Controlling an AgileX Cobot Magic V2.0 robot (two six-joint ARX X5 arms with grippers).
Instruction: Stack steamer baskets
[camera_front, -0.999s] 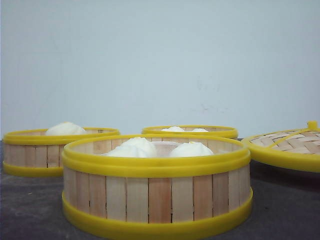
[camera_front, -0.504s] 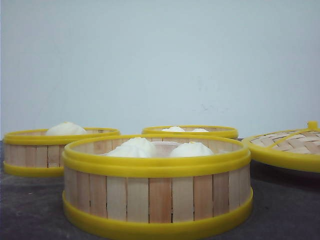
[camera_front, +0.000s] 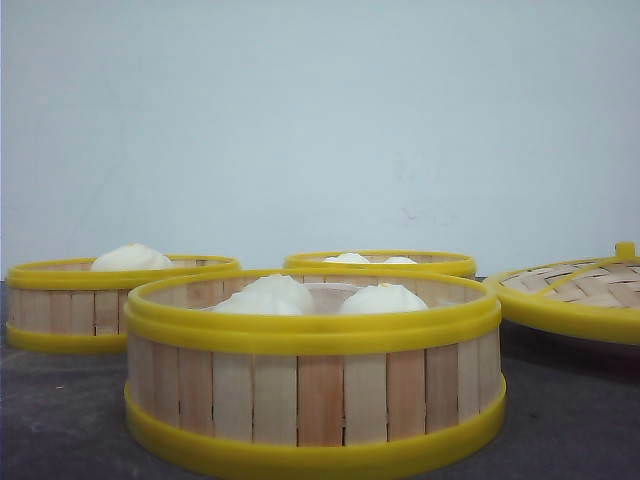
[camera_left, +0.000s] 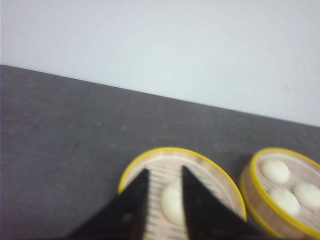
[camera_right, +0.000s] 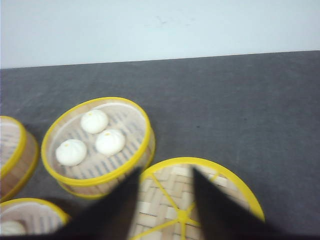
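Observation:
Three steamer baskets with wood-slat walls and yellow rims stand on the dark table, each holding white buns. In the front view one basket (camera_front: 315, 385) is nearest, another (camera_front: 70, 310) is at the left, and a third (camera_front: 380, 263) is behind. Neither gripper shows there. In the left wrist view my left gripper (camera_left: 165, 172) hangs open above the basket with a single bun (camera_left: 212, 175), beside a basket with three buns (camera_left: 280, 197). In the right wrist view my right gripper (camera_right: 166, 172) is open above the woven lid (camera_right: 165, 197), next to a three-bun basket (camera_right: 95, 172).
The flat woven lid (camera_front: 575, 295) with its yellow rim and knob lies at the right of the table. A pale wall runs behind the table's far edge. Bare dark tabletop (camera_right: 240, 110) stretches beyond the lid and to the left basket's outer side (camera_left: 60, 150).

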